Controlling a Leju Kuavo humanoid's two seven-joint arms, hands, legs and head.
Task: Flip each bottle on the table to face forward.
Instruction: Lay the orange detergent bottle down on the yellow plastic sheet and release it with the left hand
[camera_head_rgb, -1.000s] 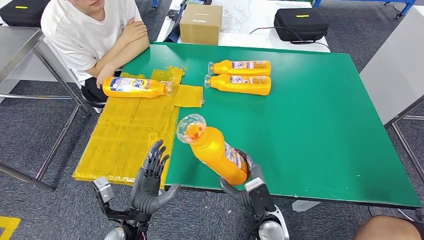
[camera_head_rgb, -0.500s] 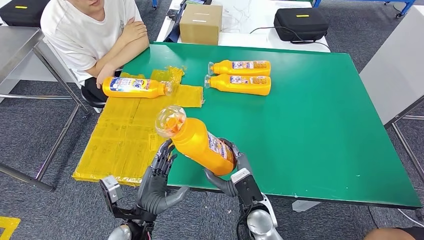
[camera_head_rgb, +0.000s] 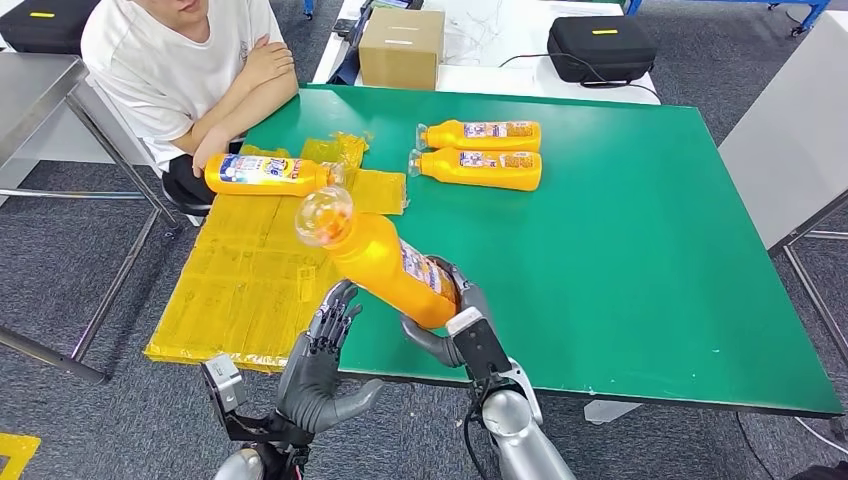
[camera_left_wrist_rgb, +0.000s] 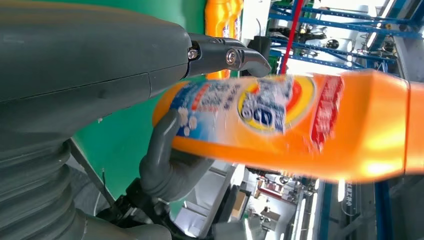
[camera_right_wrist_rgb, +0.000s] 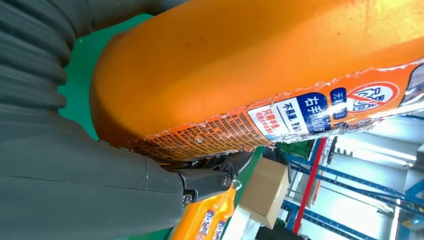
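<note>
Orange bottle (camera_head_rgb: 385, 268) held aloft at the near edge of the green table (camera_head_rgb: 640, 260), base in the right hand (camera_head_rgb: 450, 325).
Left hand (camera_head_rgb: 322, 365) spread, empty, just below the bottle's neck. Right hand's fingers wrap the base, clear cap tilted up-left. Yellow sheet (camera_head_rgb: 250, 275) lies left; three bottles (camera_head_rgb: 480, 153) rest farther back; a seated person (camera_head_rgb: 185, 70) beyond.

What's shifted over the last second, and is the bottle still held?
The right robot hand still grips the orange bottle by its base and has carried it leftward and away, toward the yellow mat. The open left robot hand rose slightly beneath it. The three lying bottles stayed put.
</note>
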